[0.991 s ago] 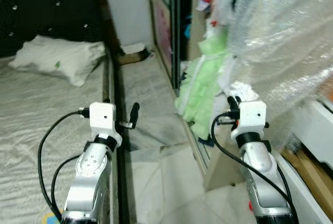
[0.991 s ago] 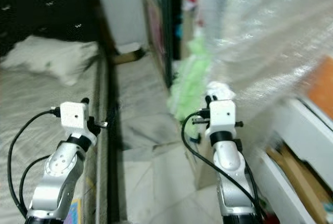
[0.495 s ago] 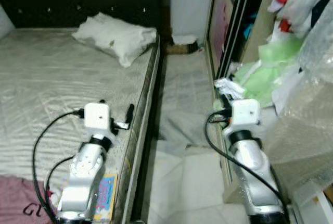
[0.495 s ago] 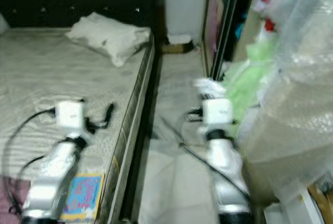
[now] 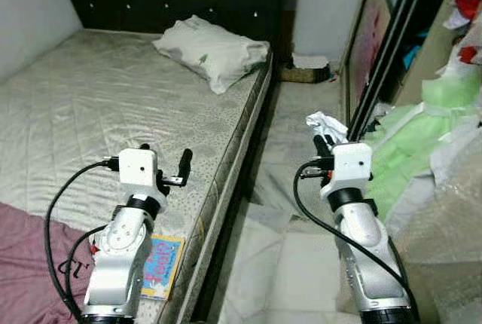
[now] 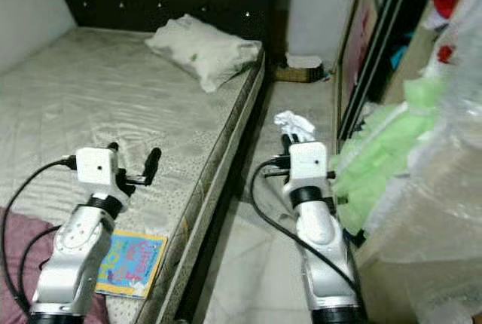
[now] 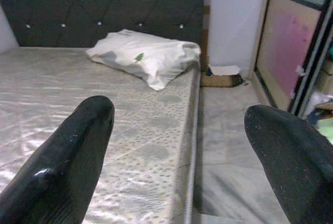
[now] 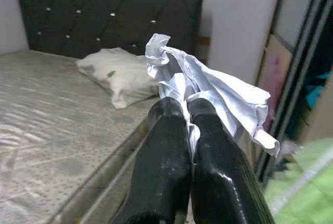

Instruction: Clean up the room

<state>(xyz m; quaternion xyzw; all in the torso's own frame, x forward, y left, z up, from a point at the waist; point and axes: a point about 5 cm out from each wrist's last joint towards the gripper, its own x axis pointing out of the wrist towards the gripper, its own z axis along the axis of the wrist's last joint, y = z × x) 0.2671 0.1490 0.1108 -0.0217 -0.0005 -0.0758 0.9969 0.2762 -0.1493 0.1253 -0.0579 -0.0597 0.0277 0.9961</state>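
Right gripper [image 8: 188, 112], raised forward over the floor strip between bed [image 5: 90, 113] and wardrobe [image 5: 392, 60], fingers pressed together on a crumpled white paper [image 8: 203, 88]; left gripper [image 7: 177, 125], fingers spread wide and empty, held above the mattress edge.

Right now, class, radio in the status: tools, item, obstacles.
Right tool shut on crumpled white paper, held over the floor gap beside the bed. Left tool open over grey mattress. Nothing blocking.
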